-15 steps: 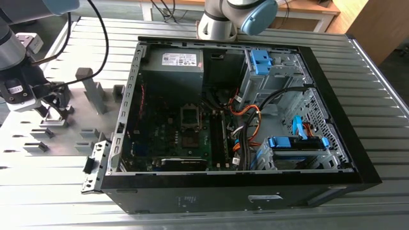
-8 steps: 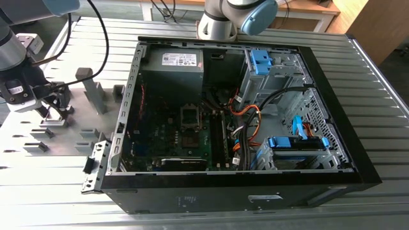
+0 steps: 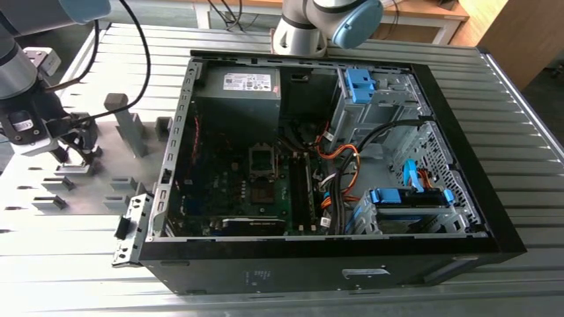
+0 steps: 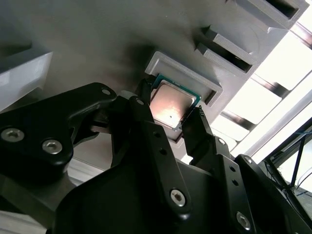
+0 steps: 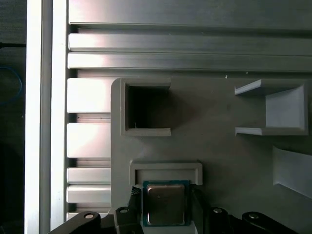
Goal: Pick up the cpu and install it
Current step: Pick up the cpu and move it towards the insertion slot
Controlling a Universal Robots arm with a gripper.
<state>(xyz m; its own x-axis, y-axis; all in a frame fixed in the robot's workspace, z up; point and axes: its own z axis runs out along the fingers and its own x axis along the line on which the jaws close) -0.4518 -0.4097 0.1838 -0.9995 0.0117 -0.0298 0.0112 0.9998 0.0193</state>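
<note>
The cpu (image 4: pixel 171 103), a thin square chip with a silvery top and green rim, lies at the recess of a grey plastic holder (image 4: pixel 195 75) on the grey fixture plate (image 3: pixel 97 191). My gripper (image 4: pixel 170 102) straddles it, its black fingertips (image 4: pixel 144 92) pressed against two opposite edges. The first wrist view shows the same: the cpu (image 5: pixel 165 204) sits between the fingers of the gripper (image 5: pixel 165 207), just off the holder's rim (image 5: pixel 165 168). In the exterior view the gripper (image 3: pixel 75 158) hangs low over the plate at the exterior view's left. I cannot tell whether the chip is off its seat.
An open computer case (image 3: pixel 493 218) lies to the exterior view's right of the plate, with the dark socket frame (image 3: pixel 264 158) on its motherboard amid cables and blue drive brackets. Other grey holder blocks (image 3: pixel 132 132) stand on the plate. A slatted metal table (image 3: pixel 79 264) carries everything.
</note>
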